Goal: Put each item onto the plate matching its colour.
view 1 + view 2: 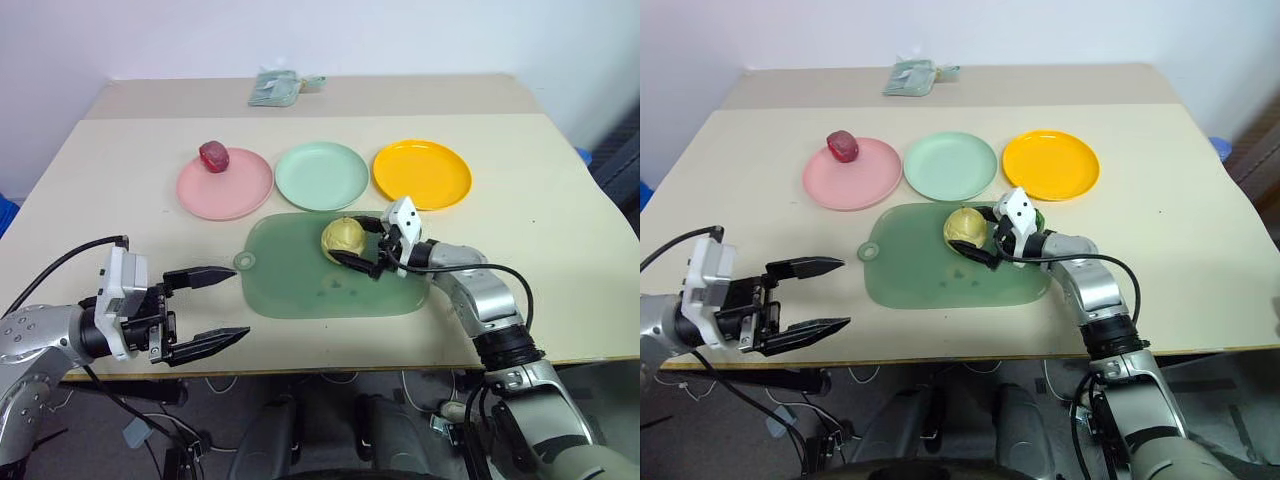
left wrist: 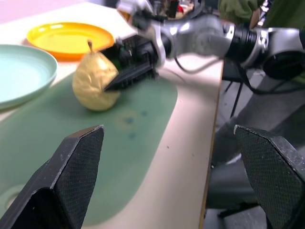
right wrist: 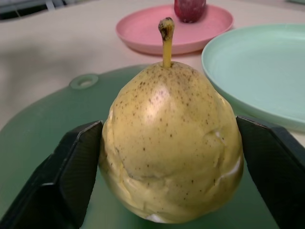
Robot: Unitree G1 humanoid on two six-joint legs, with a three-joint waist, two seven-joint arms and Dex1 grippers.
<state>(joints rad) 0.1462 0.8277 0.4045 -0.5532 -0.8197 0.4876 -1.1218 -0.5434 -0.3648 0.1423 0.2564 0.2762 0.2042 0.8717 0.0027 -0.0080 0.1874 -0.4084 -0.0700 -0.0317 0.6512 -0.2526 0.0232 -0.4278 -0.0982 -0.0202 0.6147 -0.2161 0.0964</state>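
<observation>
A pale yellow pear with a stem (image 1: 343,238) stands upright on the translucent green board (image 1: 300,285). My right gripper (image 1: 341,241) is shut on the pear, one finger (image 3: 71,176) pressed to each side. A dark red lump (image 1: 214,155) lies on the pink plate (image 1: 235,195). The mint green plate (image 1: 322,175) and the orange-yellow plate (image 1: 422,173) hold nothing. A bit of dark green (image 1: 1038,216) peeks out behind the right gripper. My left gripper (image 1: 241,303) hangs open near the table's front left edge, apart from everything.
A folded pale green cloth (image 1: 275,88) lies at the table's far edge. The three plates stand in a row just beyond the board. Bare tabletop stretches to the left and right of the board.
</observation>
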